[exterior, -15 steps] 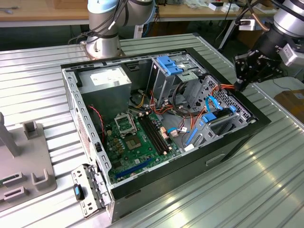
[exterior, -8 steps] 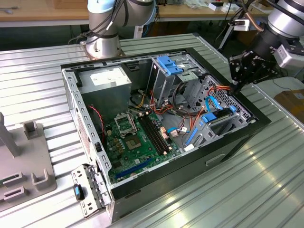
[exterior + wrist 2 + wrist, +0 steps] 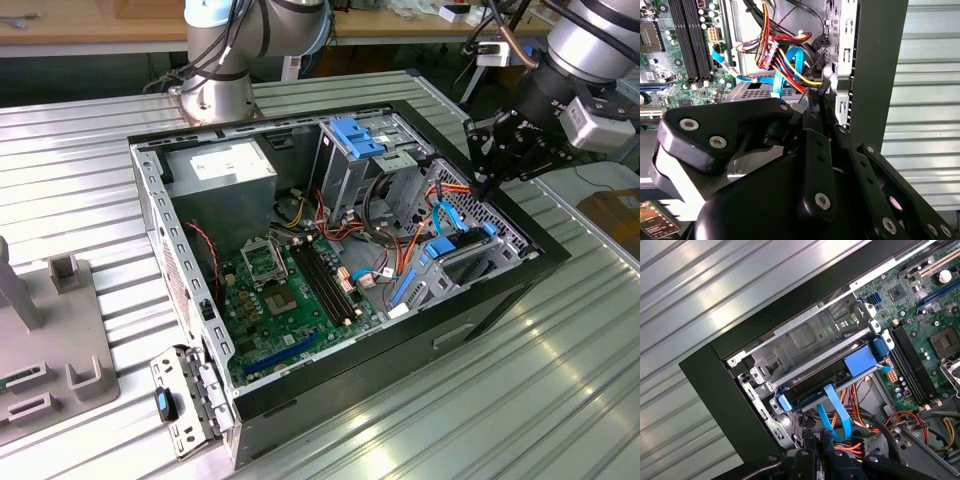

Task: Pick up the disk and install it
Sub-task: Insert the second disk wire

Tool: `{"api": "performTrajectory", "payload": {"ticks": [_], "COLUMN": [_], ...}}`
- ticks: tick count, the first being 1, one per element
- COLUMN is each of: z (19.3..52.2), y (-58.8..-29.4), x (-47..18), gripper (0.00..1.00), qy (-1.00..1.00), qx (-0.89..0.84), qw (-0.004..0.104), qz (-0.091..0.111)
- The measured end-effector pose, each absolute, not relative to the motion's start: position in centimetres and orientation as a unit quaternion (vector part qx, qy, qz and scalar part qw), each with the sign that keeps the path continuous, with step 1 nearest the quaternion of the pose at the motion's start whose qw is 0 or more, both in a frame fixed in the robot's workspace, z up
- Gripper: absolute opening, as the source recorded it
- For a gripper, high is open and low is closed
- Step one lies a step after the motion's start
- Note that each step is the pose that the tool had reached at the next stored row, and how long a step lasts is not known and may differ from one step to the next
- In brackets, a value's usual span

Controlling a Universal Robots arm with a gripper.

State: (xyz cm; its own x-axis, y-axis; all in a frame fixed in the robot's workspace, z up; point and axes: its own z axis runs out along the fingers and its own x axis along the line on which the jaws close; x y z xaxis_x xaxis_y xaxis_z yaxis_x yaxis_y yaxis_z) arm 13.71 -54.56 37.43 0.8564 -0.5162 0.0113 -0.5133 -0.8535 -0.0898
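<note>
Fingers of our gripper (image 3: 487, 183) look pressed together and hold the end of the power cable, as we see in the exterior view and both wrist views. We hang over the case's (image 3: 150, 190) corner at the exterior view's right. The disk (image 3: 832, 385) sits in its bay by that corner, just under and beside us. Its long side runs along the case wall, blue rails showing.

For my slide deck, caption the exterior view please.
Gripper poised above the disk in the open computer case.
</note>
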Motion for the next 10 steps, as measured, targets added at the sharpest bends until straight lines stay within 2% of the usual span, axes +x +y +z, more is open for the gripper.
{"api": "performTrajectory", "payload": {"ticks": [10], "z": [37.43], "y": [-54.55], "x": [13.69], "gripper": [0.16], "qy": [0.338], "qx": [-0.940], "qw": [0.040], "qz": [-0.021]}}
